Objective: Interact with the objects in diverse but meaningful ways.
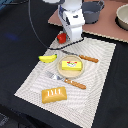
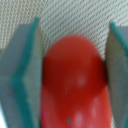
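A round red tomato (image 2: pixel 75 95) fills the wrist view, sitting between my two grey-green pads (image 2: pixel 22 75), which are still closing on it. In the exterior view the tomato (image 1: pixel 61 37) lies at the far edge of the striped placemat (image 1: pixel 30 85), partly hidden by my gripper (image 1: pixel 66 40), which is down at mat level and closing around it. A yellow banana (image 1: pixel 48 58) lies nearer on the mat. A yellow butter-like block with a red mark (image 1: pixel 70 65) rests on a beige plate (image 1: pixel 82 71). A golden-brown scored bread loaf (image 1: pixel 54 94) lies at the mat's near edge.
A wooden-handled knife (image 1: pixel 82 56) lies behind the plate and a wooden-handled fork (image 1: pixel 67 80) in front of it. A grey pot (image 1: pixel 92 10) and a second pot (image 1: pixel 122 17) stand on a pink mat (image 1: pixel 107 30) at the back.
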Available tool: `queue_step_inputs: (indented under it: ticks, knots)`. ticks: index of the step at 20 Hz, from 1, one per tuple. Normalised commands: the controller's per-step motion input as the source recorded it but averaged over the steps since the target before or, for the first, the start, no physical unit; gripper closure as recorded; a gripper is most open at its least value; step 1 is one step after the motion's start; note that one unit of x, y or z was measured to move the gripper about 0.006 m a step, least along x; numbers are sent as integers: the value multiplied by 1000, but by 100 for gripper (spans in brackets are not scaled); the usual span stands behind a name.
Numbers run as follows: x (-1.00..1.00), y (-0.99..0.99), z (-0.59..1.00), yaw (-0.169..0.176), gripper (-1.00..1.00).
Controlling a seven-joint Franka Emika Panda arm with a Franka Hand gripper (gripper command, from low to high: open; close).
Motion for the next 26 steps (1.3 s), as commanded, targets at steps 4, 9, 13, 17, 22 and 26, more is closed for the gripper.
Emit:
queue_step_inputs:
  ticks: [4,9,13,17,22,26]
  knots:
    - [184,174,1000,-3,100]
    - [73,453,1000,-10,100]
    - [-87,496,804,0,100]
    - [-20,157,347,1,100]
    - [126,-249,52,-21,-100]
    - [184,-425,16,-44,-100]
